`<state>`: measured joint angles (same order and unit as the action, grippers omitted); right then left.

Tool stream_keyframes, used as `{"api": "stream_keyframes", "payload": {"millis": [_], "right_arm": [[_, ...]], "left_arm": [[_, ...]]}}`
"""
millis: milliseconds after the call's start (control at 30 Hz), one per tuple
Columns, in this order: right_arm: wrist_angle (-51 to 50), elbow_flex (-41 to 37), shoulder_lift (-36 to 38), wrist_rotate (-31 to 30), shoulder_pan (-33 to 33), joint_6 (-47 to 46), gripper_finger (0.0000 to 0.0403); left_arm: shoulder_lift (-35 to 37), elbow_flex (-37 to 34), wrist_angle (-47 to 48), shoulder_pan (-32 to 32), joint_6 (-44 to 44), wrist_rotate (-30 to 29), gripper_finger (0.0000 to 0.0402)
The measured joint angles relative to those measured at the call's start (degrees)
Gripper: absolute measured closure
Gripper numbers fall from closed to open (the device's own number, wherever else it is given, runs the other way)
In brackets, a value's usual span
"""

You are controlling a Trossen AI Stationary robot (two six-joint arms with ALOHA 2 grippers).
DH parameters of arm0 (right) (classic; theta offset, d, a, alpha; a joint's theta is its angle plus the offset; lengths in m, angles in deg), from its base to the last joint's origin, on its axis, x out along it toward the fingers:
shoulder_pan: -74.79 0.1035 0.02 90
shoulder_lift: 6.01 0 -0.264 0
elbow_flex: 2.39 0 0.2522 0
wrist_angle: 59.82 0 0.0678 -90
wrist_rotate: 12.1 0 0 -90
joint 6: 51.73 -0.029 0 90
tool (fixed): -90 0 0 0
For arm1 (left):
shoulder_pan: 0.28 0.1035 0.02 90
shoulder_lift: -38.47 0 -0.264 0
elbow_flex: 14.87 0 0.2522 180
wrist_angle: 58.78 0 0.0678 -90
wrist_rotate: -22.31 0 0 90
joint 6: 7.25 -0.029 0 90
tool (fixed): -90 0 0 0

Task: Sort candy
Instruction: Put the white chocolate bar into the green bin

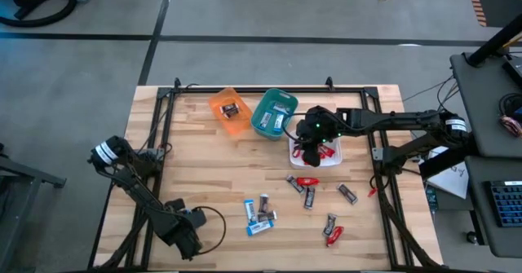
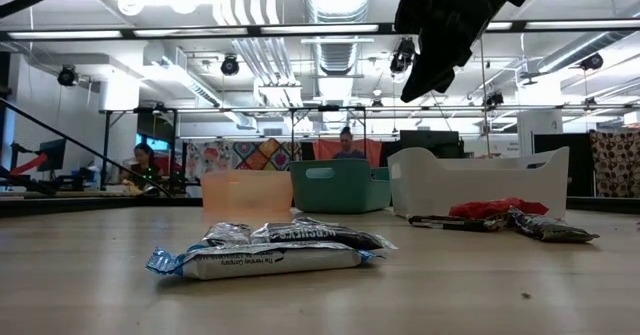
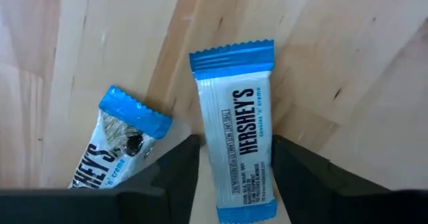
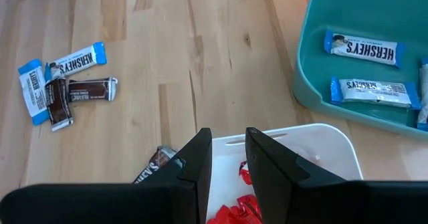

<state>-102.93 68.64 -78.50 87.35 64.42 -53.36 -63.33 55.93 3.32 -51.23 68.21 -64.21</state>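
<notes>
Candy lies in three places in the high view: sorted into the orange bin point(image 1: 220, 102), teal bin point(image 1: 263, 122) and white bin point(image 1: 336, 160), loose on the table point(image 1: 204, 167) as red and dark bars point(image 1: 307, 181), and in a small cluster of blue-and-white bars point(image 1: 250, 211). My worry is that cluster. The bars touch and overlap a dark one, so a closing grip could drag in a neighbour or skate a shiny wrapper aside. The left claw point(image 1: 192, 228) sits just beside the cluster, not on it. The right claw point(image 1: 310, 147) is over the white bin.

From table height, the nearest blue-and-white bar lies flat with a dark bar lying across it, and the right claw hangs well above the bins.

My left wrist camera frames a Hershey's cookies 'n' creme bar point(image 3: 239, 160) between the fingers point(image 3: 177, 177). They stand about as wide as the wrapper. I judge the claw empty, so a slightly off descent would pinch only an edge.

My right wrist camera shows that claw's fingers a narrow gap apart with nothing between them, and red bars point(image 4: 234, 214) in the white bin below.
</notes>
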Motion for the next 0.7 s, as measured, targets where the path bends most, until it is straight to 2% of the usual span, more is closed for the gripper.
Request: {"api": "stream_keyframes", "payload": {"millis": [367,533,700], "right_arm": [[0.03,-0.02,-0.02,0.0,0.0,0.34,0.0319],[0.05,0.0,-0.02,-0.02,0.0,0.87,0.0319],[0.08,-0.01,-0.02,-0.02,0.0,1.24,0.0319]], "left_arm": [[0.17,-0.14,-2.22,-0.39,0.02,-0.77,0.0372],[1.85,-0.35,-2.54,-0.4,0.02,-1.36,0.0385],[4.0,0.91,-2.26,-0.3,-2.26,-8.58,0.0382]]}}
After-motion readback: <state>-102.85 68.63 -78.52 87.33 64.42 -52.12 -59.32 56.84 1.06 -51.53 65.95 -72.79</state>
